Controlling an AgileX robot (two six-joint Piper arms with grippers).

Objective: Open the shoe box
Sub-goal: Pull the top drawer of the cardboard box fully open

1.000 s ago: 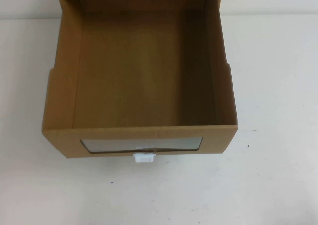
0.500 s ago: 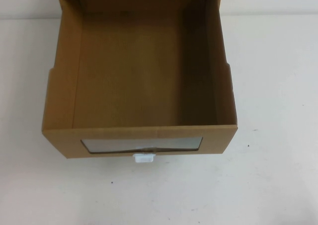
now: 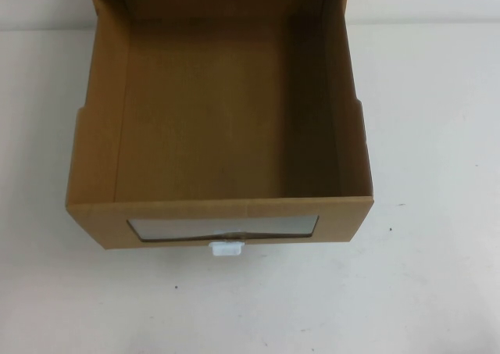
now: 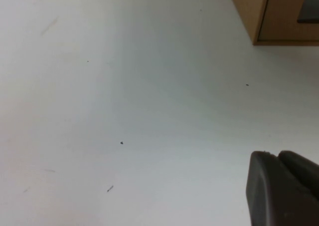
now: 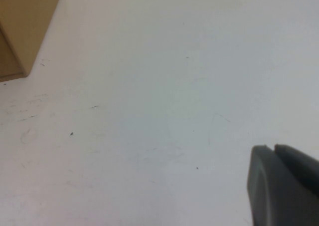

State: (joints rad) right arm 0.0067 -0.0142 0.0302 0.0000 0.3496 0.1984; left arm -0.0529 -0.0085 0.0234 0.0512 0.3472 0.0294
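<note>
Showing the shoe box (image 3: 100,159) from above: a brown cardboard box standing open at the middle of the white table (image 3: 437,284), reaching towards the far edge. Its inside is bare cardboard down to the floor. The lid panel appears only as a thin edge along the far rim (its angle cannot be told). The near wall carries a clear window (image 3: 223,227), and a small white tab (image 3: 226,249) projects from the lower edge of that wall, just below the window's middle. A few dark specks mark the table near the box.

Neither arm enters the high view. The left wrist view shows the left gripper (image 4: 276,157) above bare table on the left side, near of the box, whose near left corner (image 4: 249,9) is well apart from it; the dark fingers (image 4: 261,191) lie pressed together, with only a thin seam between them, and hold nothing. The right wrist view shows the right gripper (image 5: 273,149) likewise above bare table on the right side, its fingers (image 5: 261,186) closed against each other and empty, well apart from the box's corner (image 5: 25,29).
</note>
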